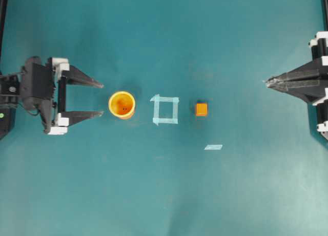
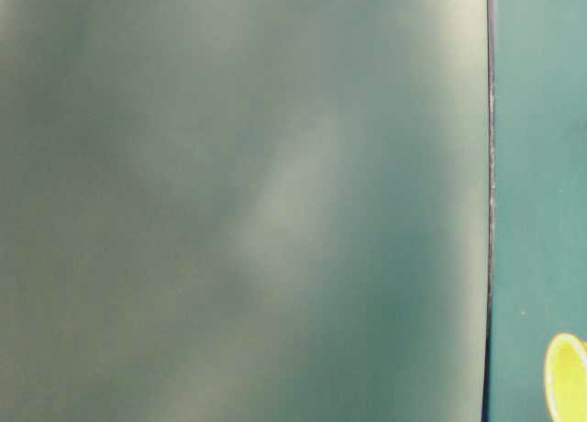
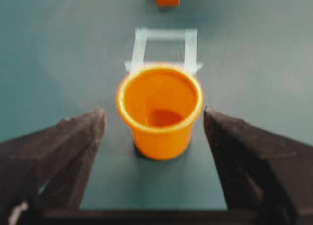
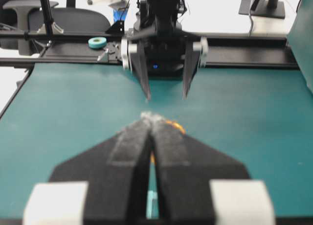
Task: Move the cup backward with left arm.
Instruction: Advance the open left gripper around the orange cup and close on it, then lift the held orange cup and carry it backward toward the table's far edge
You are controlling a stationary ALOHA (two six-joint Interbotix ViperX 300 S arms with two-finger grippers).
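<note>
Overhead exterior: left gripper (image 1: 101, 99) gapes just short of cup (image 1: 122, 104).

cup (image 1: 122, 104) orange (yellow rim) | cube (image 1: 201, 109) orange | table (image 1: 164, 195) teal

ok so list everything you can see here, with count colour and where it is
cup: one, orange-yellow, upright, left of the tape square
tape square: one, pale blue, mid-table
cube: one, orange, right of the square
tape strip: one, pale blue, below and right of the cube
table: one, teal
left end effector: one, black, open, just short of the cup
right end effector: one, black, shut, at the right edge
</note>
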